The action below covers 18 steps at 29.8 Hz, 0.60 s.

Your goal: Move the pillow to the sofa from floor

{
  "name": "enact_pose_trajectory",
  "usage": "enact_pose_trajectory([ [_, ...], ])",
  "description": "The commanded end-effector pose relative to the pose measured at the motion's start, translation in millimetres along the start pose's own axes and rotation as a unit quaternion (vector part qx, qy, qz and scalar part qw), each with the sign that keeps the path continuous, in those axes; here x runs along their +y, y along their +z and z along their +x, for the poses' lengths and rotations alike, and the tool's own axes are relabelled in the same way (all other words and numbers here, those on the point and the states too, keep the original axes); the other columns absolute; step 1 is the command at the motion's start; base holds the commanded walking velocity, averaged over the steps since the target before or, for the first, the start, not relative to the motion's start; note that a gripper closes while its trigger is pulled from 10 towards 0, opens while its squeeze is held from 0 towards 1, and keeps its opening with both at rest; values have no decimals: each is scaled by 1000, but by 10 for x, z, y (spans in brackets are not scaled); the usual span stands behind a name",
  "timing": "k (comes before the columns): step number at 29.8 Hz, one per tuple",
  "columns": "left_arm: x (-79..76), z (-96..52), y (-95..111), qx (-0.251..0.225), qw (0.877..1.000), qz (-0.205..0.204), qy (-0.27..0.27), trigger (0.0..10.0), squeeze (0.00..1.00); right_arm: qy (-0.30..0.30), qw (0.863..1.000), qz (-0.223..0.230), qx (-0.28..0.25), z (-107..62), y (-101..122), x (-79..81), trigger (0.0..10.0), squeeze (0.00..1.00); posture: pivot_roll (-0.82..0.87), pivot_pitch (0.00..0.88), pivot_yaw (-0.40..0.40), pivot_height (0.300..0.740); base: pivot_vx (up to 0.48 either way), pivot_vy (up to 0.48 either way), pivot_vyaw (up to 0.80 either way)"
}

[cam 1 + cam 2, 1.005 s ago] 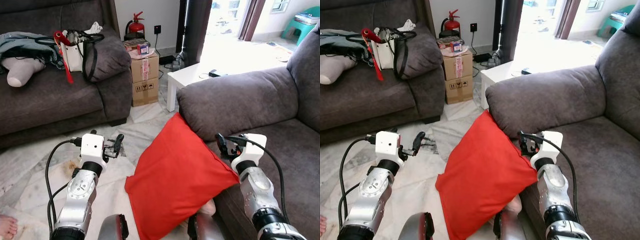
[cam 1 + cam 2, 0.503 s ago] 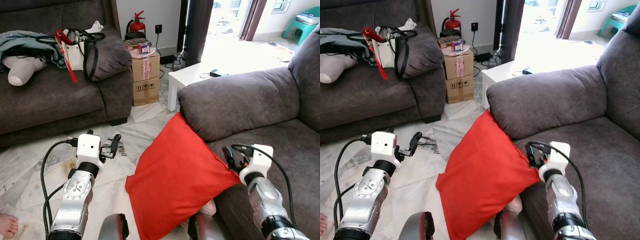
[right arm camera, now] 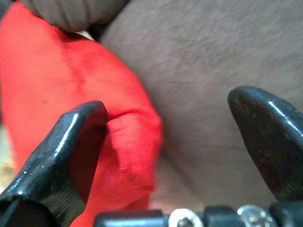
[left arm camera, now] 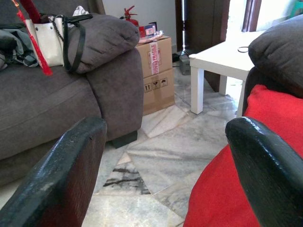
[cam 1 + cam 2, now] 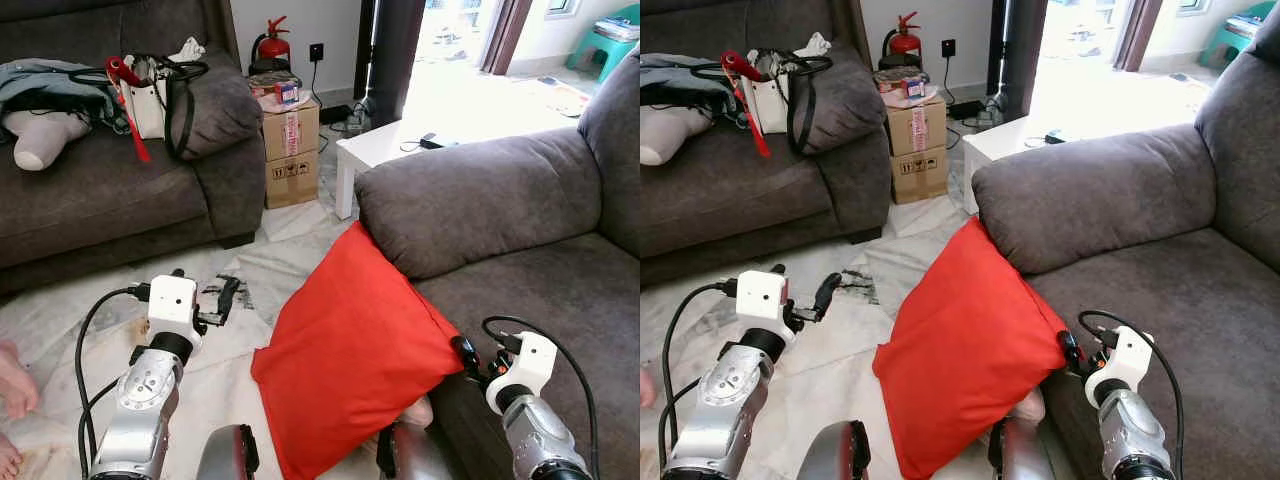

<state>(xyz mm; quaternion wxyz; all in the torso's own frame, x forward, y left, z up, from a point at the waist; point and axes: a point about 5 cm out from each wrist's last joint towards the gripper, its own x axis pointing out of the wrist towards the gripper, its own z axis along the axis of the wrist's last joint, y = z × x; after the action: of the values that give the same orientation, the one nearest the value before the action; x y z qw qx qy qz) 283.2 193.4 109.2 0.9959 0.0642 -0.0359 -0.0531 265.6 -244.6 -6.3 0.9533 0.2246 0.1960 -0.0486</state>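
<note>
Pillow [image 5: 350, 350] leans on the sofa [image 5: 560, 290] front. Right gripper [image 3: 175, 137], wide open and empty, sits at its right corner, nearer. Left gripper [image 4: 161, 156] open, empty, further left.

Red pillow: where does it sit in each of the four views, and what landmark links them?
Left eye view: red pillow low centre, leaning on the sofa front.
Right eye view: low centre.
Left wrist view: lower corner beside one finger.
Right wrist view: its corner lies between the open fingers.
Shared landmark: grey sofa armrest above the pillow.

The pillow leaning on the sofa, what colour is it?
Plain red pillow, clearest in the left eye view.
</note>
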Motion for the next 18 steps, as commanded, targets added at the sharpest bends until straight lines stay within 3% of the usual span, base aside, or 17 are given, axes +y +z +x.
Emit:
enact_pose_trajectory([
  [1, 29, -58, 8, 5, 1000, 2, 0, 10000, 0, 23, 999, 46, -6, -11, -35, 37, 10000, 0, 49, 62, 2, 575, 0, 0, 0],
  [9, 15, -126, -7, 15, 1000, -3, -1, 10000, 0, 117, 988, 98, -34, -57, -69, 192, 10000, 0, 41, 91, 7, 575, 0, 0, 0],
  [18, -46, -57, 11, 16, 1000, -6, -18, 10000, 0, 131, 985, 103, -45, -118, -127, 230, 10000, 0, 20, 87, 25, 575, 0, 0, 0],
])
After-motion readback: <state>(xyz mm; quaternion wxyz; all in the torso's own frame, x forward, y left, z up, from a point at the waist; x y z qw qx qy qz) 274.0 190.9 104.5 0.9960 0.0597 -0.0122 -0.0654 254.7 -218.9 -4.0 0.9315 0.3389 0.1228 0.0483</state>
